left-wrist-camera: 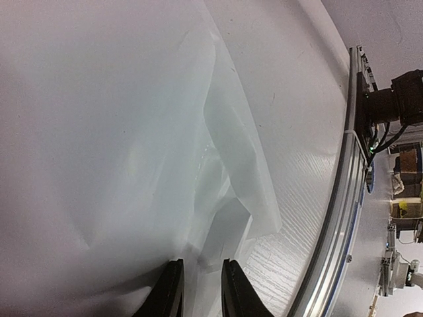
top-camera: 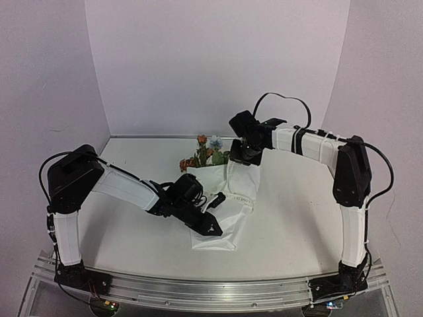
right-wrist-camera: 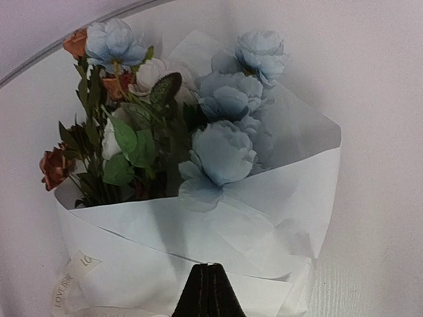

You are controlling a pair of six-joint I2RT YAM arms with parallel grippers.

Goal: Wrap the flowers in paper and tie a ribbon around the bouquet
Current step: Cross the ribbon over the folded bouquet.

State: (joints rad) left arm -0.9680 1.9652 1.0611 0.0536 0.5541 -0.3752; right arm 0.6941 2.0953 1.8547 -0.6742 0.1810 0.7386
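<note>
Centre of the table (top-camera: 297, 218), in the top view: the bouquet (top-camera: 215, 191) lies with its blooms toward the back wall and its paper tail toward the arms. The flowers (right-wrist-camera: 165, 132) fan out of the wide end. Pale blue, ruffled heads cluster at centre and upper right of the right wrist view, with one more at upper left. Small orange-red blooms sit along the left edge, and dark green leaves and thin stems fill the space between. The paper (right-wrist-camera: 198, 231) is white, thin and softly creased. It crosses in overlapping flaps below the blooms and rises to a point behind them. A lettered strip (right-wrist-camera: 69, 284) shows at its lower left corner.

The right gripper (right-wrist-camera: 209, 271) sits at bottom centre of its own view, fingers pressed together, tips at the paper's front fold. Whether they nip the sheet I cannot tell.

The left gripper (left-wrist-camera: 200, 263) is at the bottom of the left wrist view, jaws a narrow gap apart. Rumpled paper folds fill that gap, pinched between the fingers (left-wrist-camera: 168, 290). A metal rail (left-wrist-camera: 337, 218) curves down the right side there.
</note>
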